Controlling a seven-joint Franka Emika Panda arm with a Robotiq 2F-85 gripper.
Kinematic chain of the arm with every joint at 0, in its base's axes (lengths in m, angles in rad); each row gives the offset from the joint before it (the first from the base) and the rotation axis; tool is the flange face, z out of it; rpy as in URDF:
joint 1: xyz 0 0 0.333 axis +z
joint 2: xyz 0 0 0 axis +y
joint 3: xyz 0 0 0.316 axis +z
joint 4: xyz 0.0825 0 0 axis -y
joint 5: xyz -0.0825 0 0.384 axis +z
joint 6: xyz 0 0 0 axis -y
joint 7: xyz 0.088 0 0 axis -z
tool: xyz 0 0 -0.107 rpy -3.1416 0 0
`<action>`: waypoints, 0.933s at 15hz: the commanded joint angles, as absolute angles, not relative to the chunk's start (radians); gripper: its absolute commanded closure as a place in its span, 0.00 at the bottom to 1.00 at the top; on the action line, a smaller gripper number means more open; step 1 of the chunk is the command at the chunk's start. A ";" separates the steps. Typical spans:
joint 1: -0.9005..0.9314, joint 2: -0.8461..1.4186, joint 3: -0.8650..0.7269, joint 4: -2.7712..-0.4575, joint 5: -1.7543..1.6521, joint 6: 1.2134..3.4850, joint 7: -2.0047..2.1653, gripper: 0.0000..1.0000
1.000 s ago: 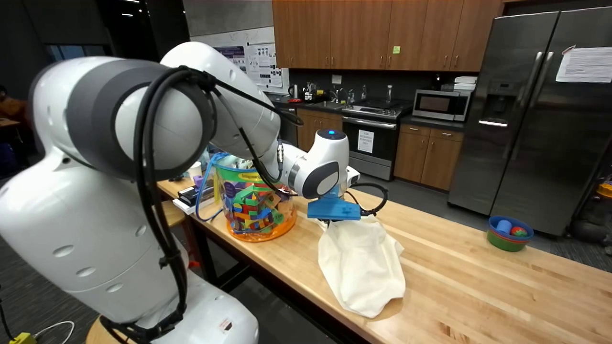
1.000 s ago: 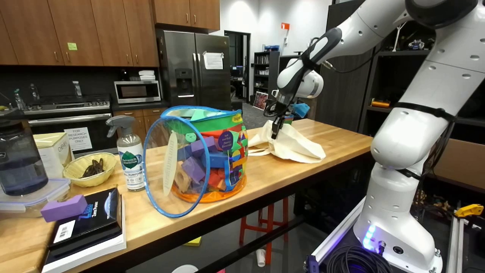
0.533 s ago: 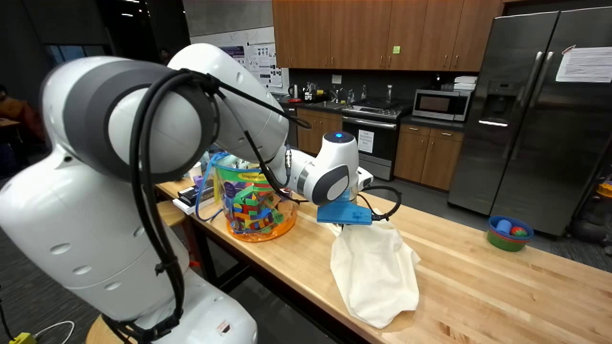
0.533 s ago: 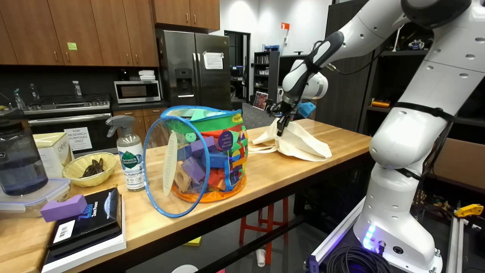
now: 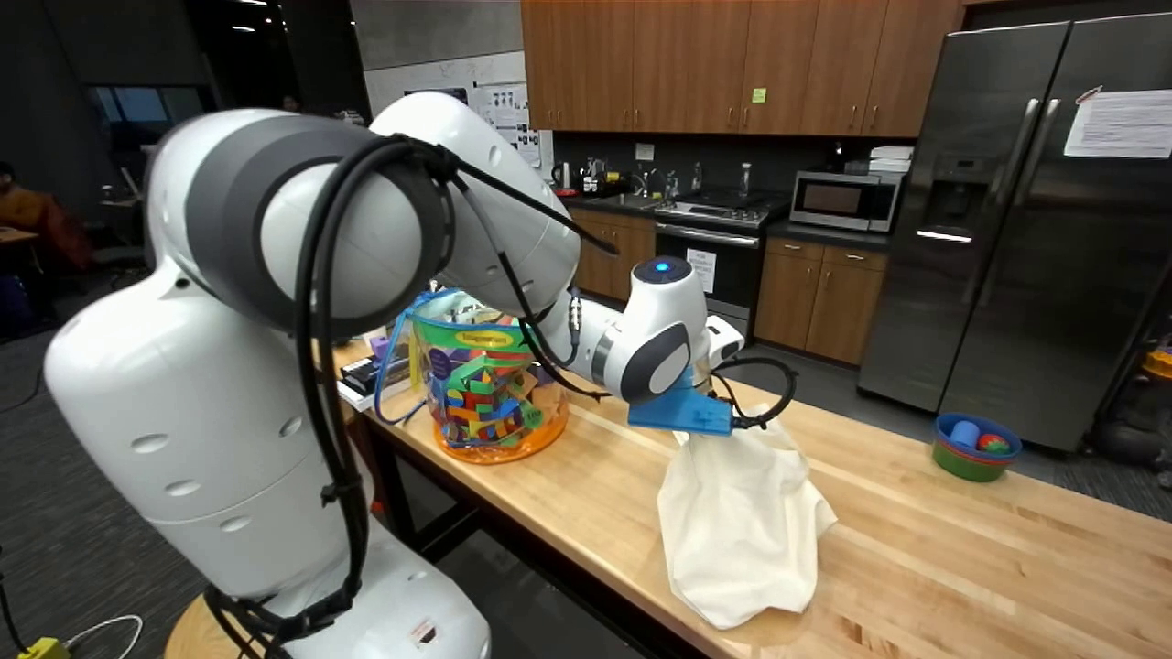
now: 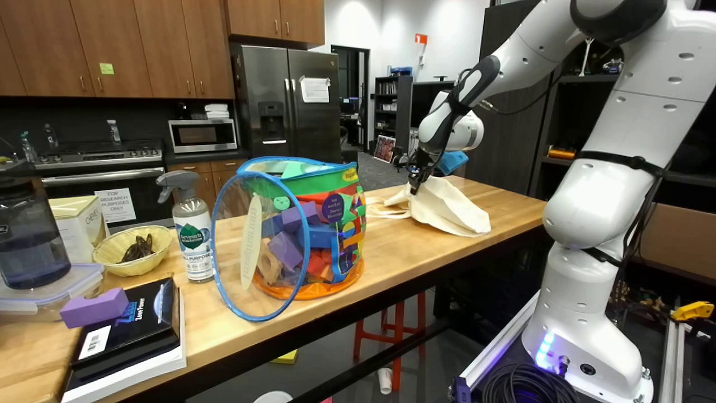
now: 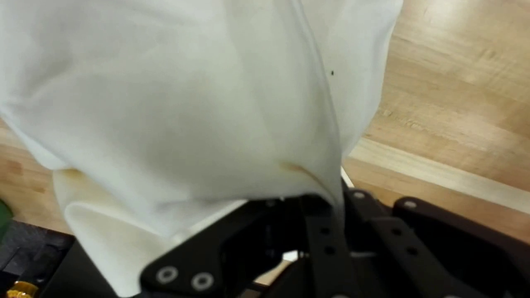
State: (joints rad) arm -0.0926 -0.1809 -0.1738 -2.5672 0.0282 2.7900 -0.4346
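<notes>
A cream cloth bag (image 5: 742,531) lies partly on the wooden table, its upper end gathered and raised, in both exterior views. My black gripper (image 6: 415,184) is shut on that raised end. Up close in the wrist view, a fold of the cloth (image 7: 198,107) runs down into the jaws and is pinched there. The fingertips themselves are mostly covered by fabric. Thin straps (image 6: 386,212) of the bag trail on the tabletop. In an exterior view, a blue piece (image 5: 682,410) on the wrist hides the fingers.
A clear bag of coloured blocks (image 5: 485,394) stands beside the arm on the table (image 5: 916,540). Stacked bowls (image 5: 975,467) holding small toys sit near the far edge. A spray bottle (image 6: 193,240), a yellow basket (image 6: 112,254) and a black box (image 6: 131,319) are further along.
My gripper has moved along the table, away from the bag of blocks, and the cloth bag has slid along with it. The jaws have stayed shut on the cloth.
</notes>
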 commanded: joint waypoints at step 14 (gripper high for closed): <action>-0.213 0.104 -0.225 -2.273 -0.203 2.827 -0.084 0.99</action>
State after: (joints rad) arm -0.2083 0.0458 -0.2130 -2.3484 -0.1728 2.8306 -0.1324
